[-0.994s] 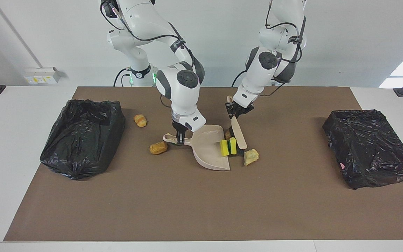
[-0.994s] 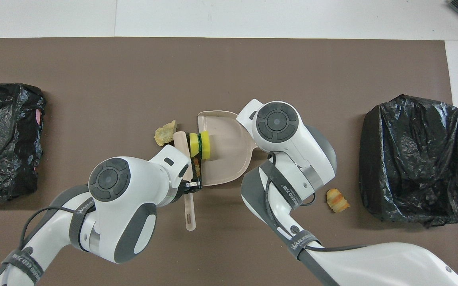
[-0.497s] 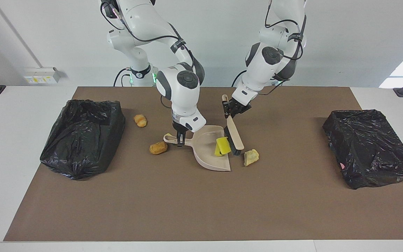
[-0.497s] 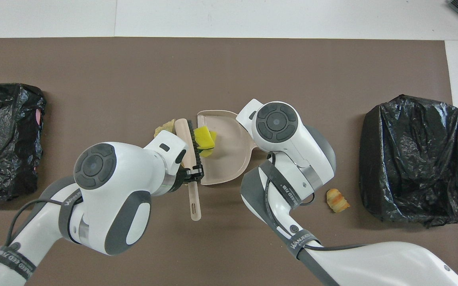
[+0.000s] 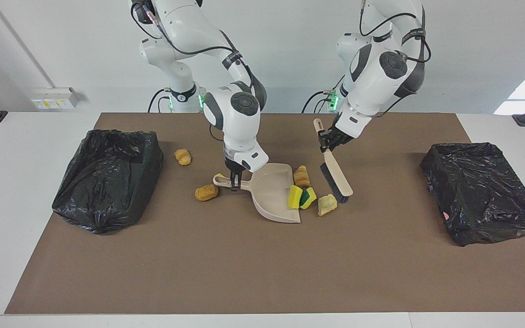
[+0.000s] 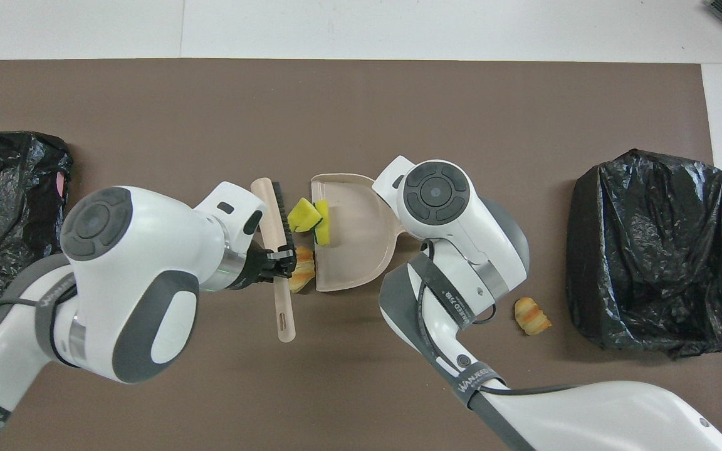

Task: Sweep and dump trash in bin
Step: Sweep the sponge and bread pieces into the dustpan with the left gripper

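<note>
Bright, even light; soft shadows lie under both arms, perhaps from overhead lamps. Both views sharp, with mild glare on the black bags (image 5: 107, 177).

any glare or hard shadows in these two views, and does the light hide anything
Facing view: soft, even light, a bright window patch at the edge by the left arm's end; the dustpan and brush cast only faint shadows. The bin bags show small sheen, folds unreadable. Overhead view: the left gripper and the arm hide the mat below; the bag glints.
</note>
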